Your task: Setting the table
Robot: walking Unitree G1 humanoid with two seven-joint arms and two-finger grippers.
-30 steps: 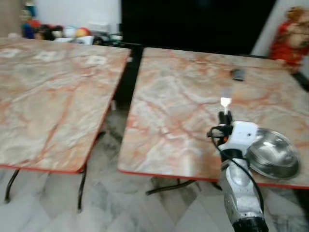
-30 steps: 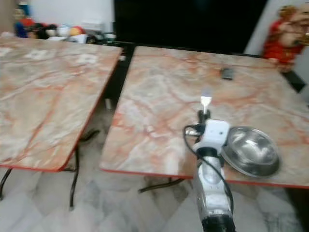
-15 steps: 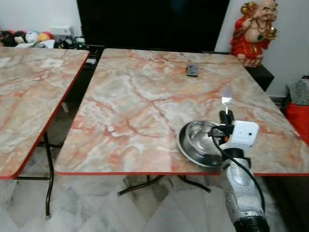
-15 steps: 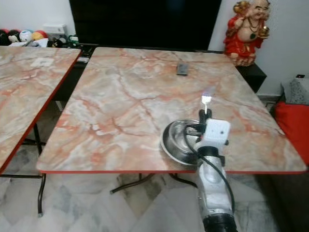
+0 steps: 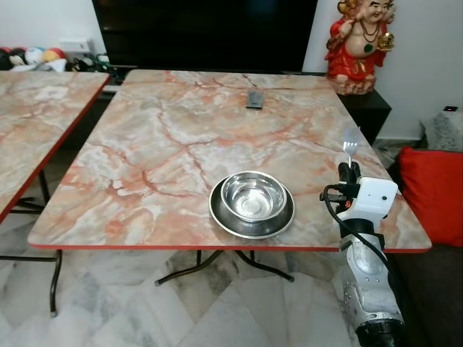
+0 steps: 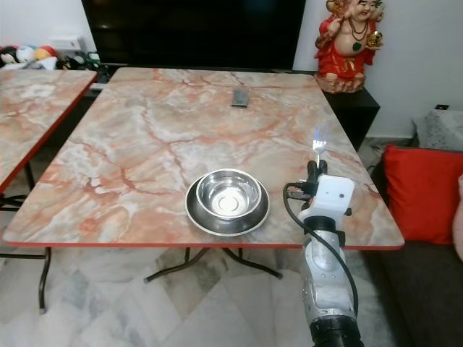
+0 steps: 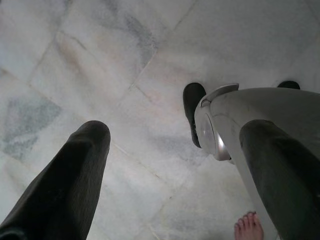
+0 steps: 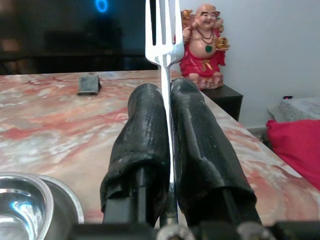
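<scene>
No brand, label or readable writing shows on anything here.

The right gripper (image 5: 349, 170) is raised over the table's (image 5: 173, 137) near right part, its two black fingers (image 8: 147, 135) pressed together on the handle of a fork (image 5: 351, 143), which is held about level with its tines pointing forward. The fork is clear of the tabletop. At about nine o'clock from that gripper, near the table's front edge, a steel bowl (image 5: 252, 195) sits inside a steel plate (image 5: 251, 215).

Toward twelve o'clock, near the far edge, lies a small dark remote (image 5: 254, 99). A red and gold laughing figurine (image 5: 358, 45) stands on a dark cabinet past the far right corner. A red cushion (image 5: 428, 191) lies at three o'clock, off the table. A second marble table (image 5: 36, 123) stands at nine o'clock.

The left gripper (image 7: 170, 165) hangs above the marble floor (image 7: 100, 75) with its fingers spread apart; a person's bare toes (image 7: 248, 226) show beside it.

Compared with half a second ago, the whole scene has slid leftward as the camera turned; the bowl, then just beside the gripper, now appears well to its left.
</scene>
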